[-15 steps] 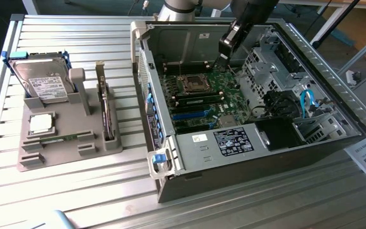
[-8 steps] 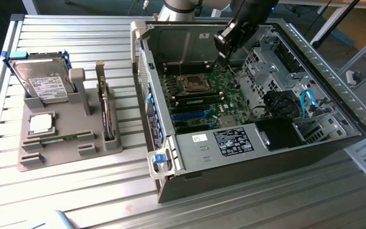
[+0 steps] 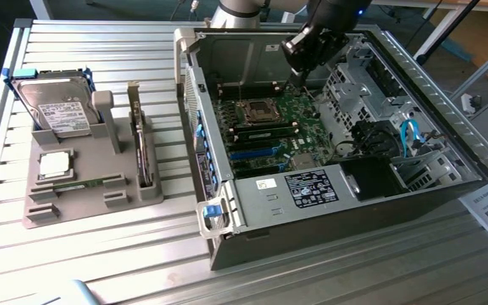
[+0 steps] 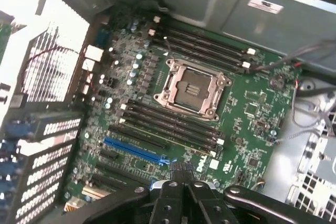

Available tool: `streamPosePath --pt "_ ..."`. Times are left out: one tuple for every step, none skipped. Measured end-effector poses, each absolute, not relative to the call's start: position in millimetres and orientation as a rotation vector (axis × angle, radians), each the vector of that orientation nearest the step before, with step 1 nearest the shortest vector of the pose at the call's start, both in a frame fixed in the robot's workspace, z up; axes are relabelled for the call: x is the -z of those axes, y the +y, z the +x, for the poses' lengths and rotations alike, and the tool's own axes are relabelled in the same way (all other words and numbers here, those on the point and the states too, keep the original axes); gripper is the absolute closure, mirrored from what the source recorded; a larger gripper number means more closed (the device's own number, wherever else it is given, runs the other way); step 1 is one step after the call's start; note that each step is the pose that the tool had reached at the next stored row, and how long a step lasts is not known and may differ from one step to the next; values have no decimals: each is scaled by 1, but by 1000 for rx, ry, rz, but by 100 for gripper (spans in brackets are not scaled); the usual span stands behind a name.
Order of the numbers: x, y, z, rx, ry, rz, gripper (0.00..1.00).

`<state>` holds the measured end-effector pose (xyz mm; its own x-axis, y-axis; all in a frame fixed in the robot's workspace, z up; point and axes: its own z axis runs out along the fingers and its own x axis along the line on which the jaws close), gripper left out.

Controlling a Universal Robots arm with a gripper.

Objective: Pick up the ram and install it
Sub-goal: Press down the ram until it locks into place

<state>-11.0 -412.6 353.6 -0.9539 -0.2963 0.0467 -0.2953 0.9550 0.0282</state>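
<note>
Open computer case (image 3: 329, 190) on slatted table (image 3: 100, 254); hard drive (image 3: 56, 108), processor chip (image 3: 55, 165) on grey holder (image 3: 74, 203).

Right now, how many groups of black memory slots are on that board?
2: one group on one side of the socket, one on the other. The gripper hides some board.

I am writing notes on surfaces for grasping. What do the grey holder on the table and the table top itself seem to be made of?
The grey holder looks like matte plastic, possibly printed: uniform dull grey, blocky slots, no shine. The table top looks like bare metal, probably aluminium: pale silver ribbed slats that reflect light.
</note>
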Motion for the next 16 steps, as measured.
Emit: streamPosePath --pt "-354 -413 -11 33 -3061 430 90" --pt "-354 -413 -11 34 -3067 389 90" --pt "-354 -413 -11 35 -3073 343 90" --pt "-354 -413 -11 37 -3078 296 90" --pt "-354 -413 -11 38 -3082 249 90" --pt "-354 -413 -11 38 -3085 222 90" --pt "-354 -413 -11 39 -3087 195 90" --pt "-353 -413 -11 40 -3089 159 90" --pt "-354 -413 -11 41 -3090 134 90" --pt "-353 -413 -11 41 -3092 96 90" --pt "-353 -413 -11 42 -3093 62 90" --pt "-353 -413 -11 42 -3093 61 90" --pt "-354 -413 -11 42 -3093 60 90" --pt "-354 -413 -11 42 -3093 60 90" --pt "-354 -413 -11 44 -3093 60 90" --pt "-353 -413 -11 54 -3094 61 90"
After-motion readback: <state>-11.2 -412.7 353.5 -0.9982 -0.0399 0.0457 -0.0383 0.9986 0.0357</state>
